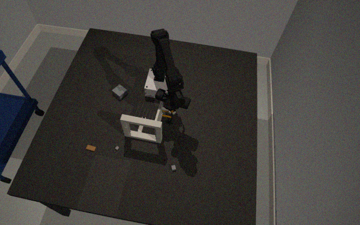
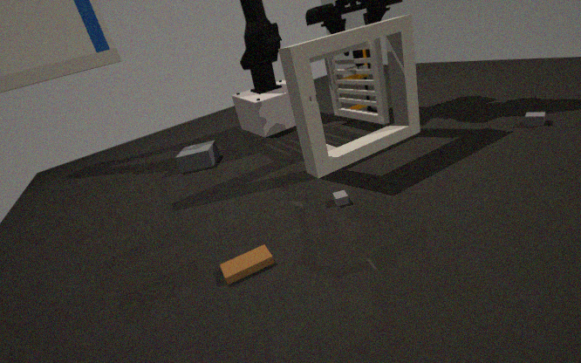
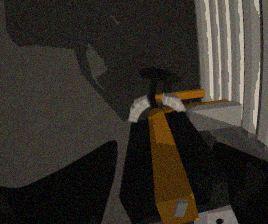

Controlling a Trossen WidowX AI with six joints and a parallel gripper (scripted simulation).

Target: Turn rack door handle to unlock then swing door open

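Plainly, most of the view is taken up by the dark table (image 1: 218, 181) (image 2: 148, 315), with a blue cart (image 1: 17, 80) standing beside it. Above the table the black arm (image 1: 173, 67) (image 2: 259, 40) is bent over towards the rack, its foot carried by a white box (image 1: 150, 80) (image 2: 261, 114). The white rack frame (image 1: 141, 120) (image 2: 313, 113) is seen standing upright, and its barred door (image 1: 159, 113) (image 2: 379, 85) (image 3: 252, 65) is swung out towards the arm's side, roughly square to the frame. The pincer (image 1: 168, 117) (image 2: 359, 83) (image 3: 165, 148) is lowered beside the door's outer face. Its fingers are parted, one on each side of the orange upright handle (image 1: 166, 116) (image 2: 357, 77) (image 3: 170, 160), which is not clamped; whether it is touched cannot be told. The handle is borne on the door, near the edge well apart from the frame. A grey block (image 1: 119, 91) (image 2: 197, 156) is set near the white box. Smaller, an orange block (image 1: 91, 147) (image 2: 248, 264) is laid flat. Smallest are two pale pieces: one (image 1: 117, 147) (image 2: 340, 197) is placed between the orange block and the frame, the other (image 1: 173, 167) (image 2: 535, 118) beyond the frame's opposite side.
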